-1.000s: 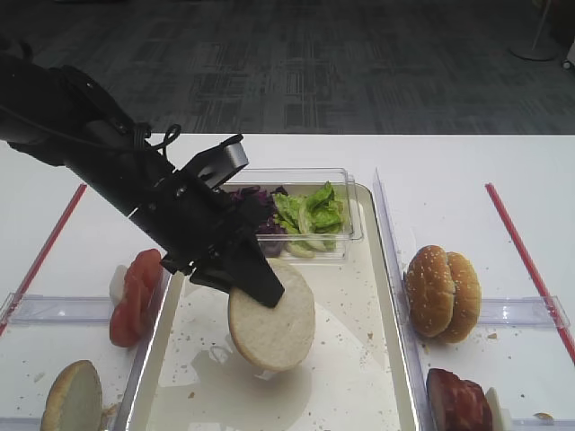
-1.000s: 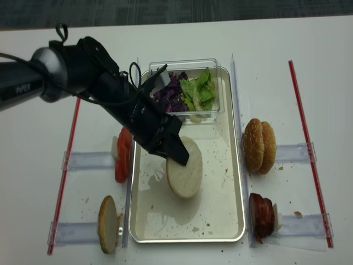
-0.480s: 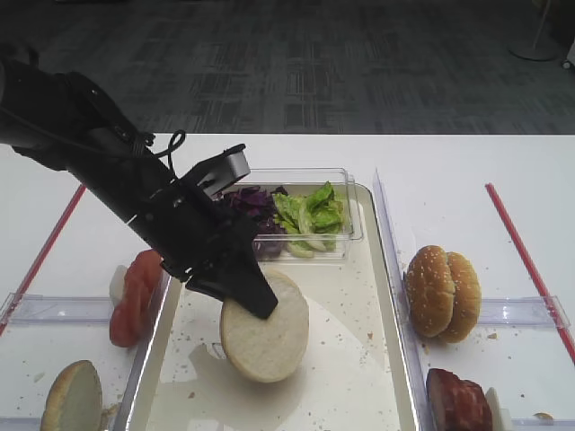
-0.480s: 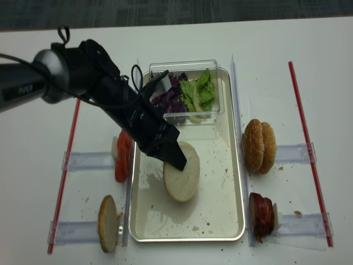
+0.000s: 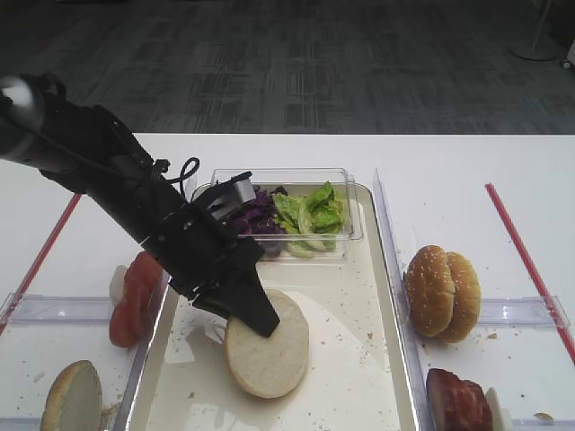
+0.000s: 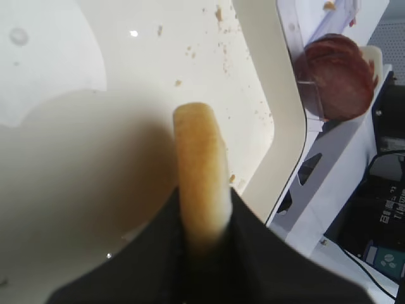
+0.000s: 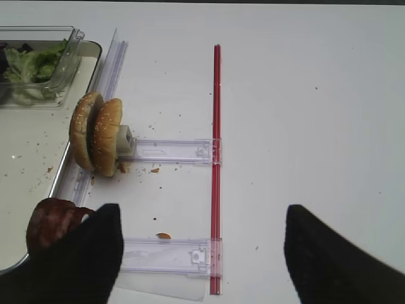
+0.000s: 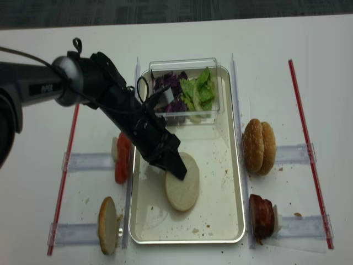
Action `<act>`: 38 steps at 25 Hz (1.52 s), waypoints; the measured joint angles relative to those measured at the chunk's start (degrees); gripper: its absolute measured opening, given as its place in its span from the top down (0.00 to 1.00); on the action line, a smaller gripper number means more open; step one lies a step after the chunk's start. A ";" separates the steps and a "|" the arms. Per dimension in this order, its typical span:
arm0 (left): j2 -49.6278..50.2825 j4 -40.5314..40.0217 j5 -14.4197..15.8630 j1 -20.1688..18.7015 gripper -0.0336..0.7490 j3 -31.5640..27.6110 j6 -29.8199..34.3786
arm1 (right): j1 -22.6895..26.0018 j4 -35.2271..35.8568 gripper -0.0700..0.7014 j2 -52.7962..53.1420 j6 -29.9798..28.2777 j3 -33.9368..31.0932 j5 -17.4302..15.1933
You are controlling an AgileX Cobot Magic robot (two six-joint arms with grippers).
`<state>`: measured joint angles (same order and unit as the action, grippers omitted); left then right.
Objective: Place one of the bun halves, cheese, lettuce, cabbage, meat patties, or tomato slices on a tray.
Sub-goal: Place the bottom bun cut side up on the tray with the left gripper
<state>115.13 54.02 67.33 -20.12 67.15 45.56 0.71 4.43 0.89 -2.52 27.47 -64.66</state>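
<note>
While clamped in the black left gripper [image 5: 256, 314], hangs low over the silvery rimmed metal tray [image 5: 382, 269]: round pale-faced bun half [image 5: 268, 346]. Right gripper [image 7: 196, 253] fingers spread wide, holding nothing.

floor: dark grey patterned carpet [image 5: 296, 63] | furniture: white smooth tabletop [image 5: 449, 171] | light: even, soft

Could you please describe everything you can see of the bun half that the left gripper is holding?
The bun half is a round, flat disc with a pale cream cut face and a tan-brown crust along its edge. The left gripper is shut on its upper rim, pinching it between black fingers. It hangs tilted over the middle of the metal tray; whether its lower edge touches the tray cannot be told.
</note>
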 joint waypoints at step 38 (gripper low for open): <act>0.62 -0.70 -5.98 0.00 0.85 0.91 0.26 | 0.00 0.00 0.19 0.00 -0.21 0.00 0.00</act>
<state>115.75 53.32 61.35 -20.12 68.05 45.82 0.71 4.43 0.89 -2.73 27.47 -64.66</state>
